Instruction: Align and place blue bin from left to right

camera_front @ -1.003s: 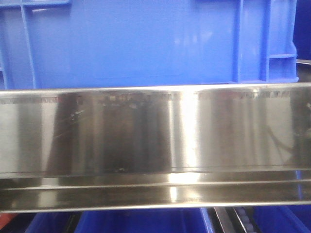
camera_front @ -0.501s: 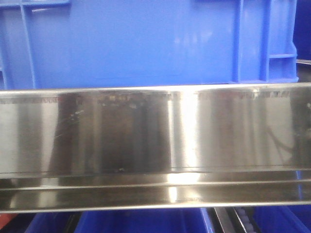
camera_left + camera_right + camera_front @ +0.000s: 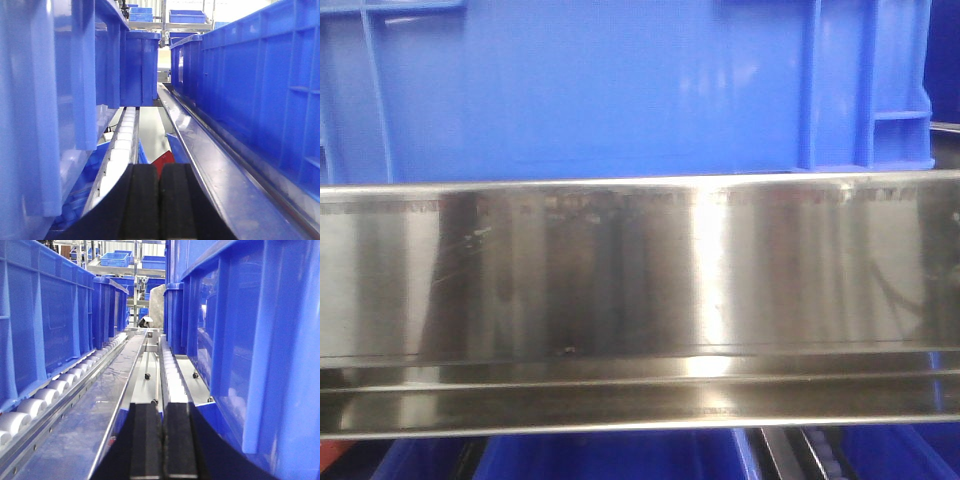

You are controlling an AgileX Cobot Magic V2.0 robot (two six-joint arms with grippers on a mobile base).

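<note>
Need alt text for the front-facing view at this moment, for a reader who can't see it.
A large blue bin fills the top of the picture, its smooth side wall spanning nearly the full width, with raised vertical ribs near each end. A shiny steel rail runs straight across in front of it, and parts of more blue crates show below. No gripper appears.

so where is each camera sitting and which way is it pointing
Exterior front-facing: low, square-on to the blue bin behind the steel rail; no robot part shows.
Left wrist: looks down an aisle between blue crates, roller track on its left; the left gripper has its fingers together.
Right wrist: same sort of aisle, rollers on its left; the right gripper is shut too.
Both wrist views share crate walls and steel rails.
</note>
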